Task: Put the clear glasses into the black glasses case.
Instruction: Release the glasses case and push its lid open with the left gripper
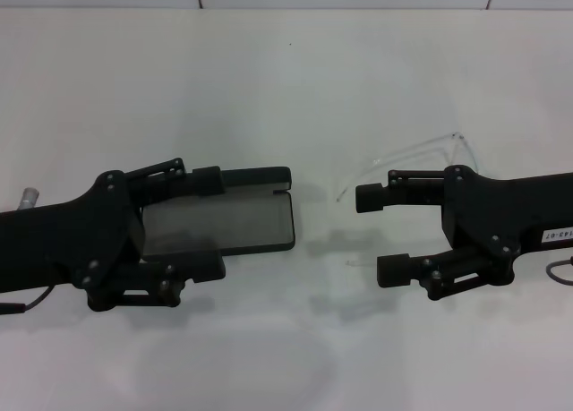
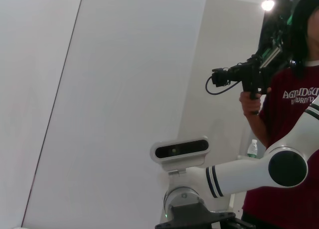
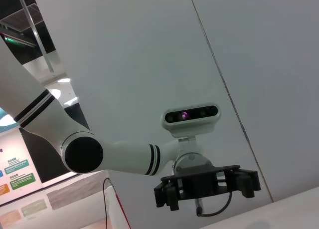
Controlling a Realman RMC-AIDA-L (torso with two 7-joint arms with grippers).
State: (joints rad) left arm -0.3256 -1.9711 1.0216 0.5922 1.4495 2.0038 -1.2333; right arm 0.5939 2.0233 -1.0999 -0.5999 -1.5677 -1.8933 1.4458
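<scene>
Left gripper spread wide, high above the open black glasses case; right gripper open, empty, high above the clear glasses on the white table.

Head view down on white table, 2 wrist views aimed upward, each showing the other arm

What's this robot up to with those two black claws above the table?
It is packing glasses away. The left gripper hovers well above the black glasses case, which lies open on the white table with its grey lining showing. The right gripper is open well above the clear glasses, which lie on the table and are not in the case yet.
</scene>
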